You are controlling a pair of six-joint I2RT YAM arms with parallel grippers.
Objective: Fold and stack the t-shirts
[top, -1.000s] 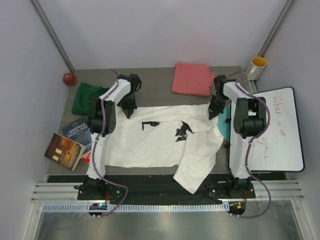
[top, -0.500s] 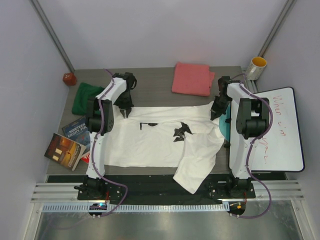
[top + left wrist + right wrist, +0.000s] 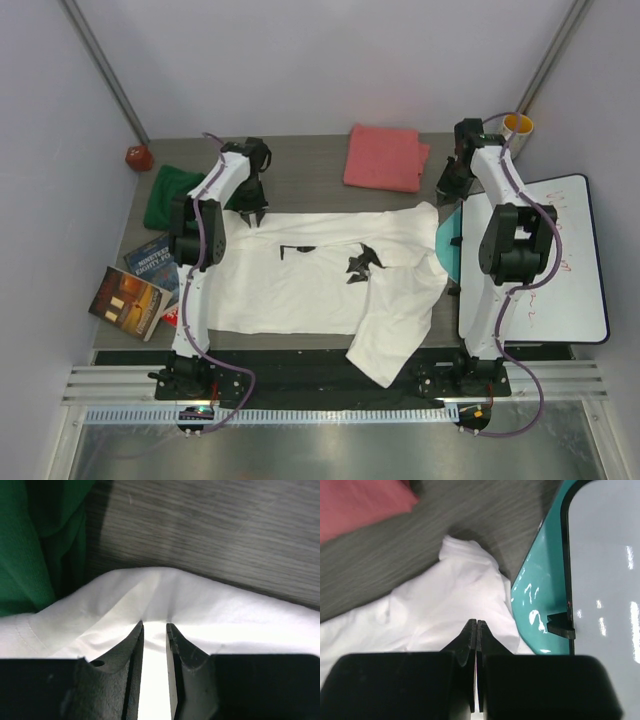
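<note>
A: We begin at the left claw (image 3: pixel 154 625). Its two jaws stand a little apart, with a narrow gap, and we see no cloth caught between them. Just in front of the tips lies the far edge of the white t-shirt (image 3: pixel 215 610), with a small ridge of cloth rising toward them.

B: And the right claw (image 3: pixel 476 623)?

A: Its jaws are pressed together, on nothing. A far corner of the same shirt lies just ahead of the tips, and the teal sheet (image 3: pixel 537 585) is just to their right.

B: How do we think this shirt will handle?

A: Light, soft and quite limp. We expect it to sag and wrinkle, not to hold a shape. We would pinch it at the hem or a corner, one claw at each end of an edge, so that the edge is kept taut.

B: Where are the other shirts?

A: The dark green t-shirt (image 3: pixel 30 545) is bunched just left of the left claw, right beside the white edge. The coral-pink t-shirt (image 3: pixel 360 505) lies ahead and left of the right claw, apart from the white one.

B: And the arms?

A: Both reach far out over the table (image 3: pixel 215 525) with the wrists bent down. The left claw is low over the cloth, and the right one, we judge, hangs higher.
</note>
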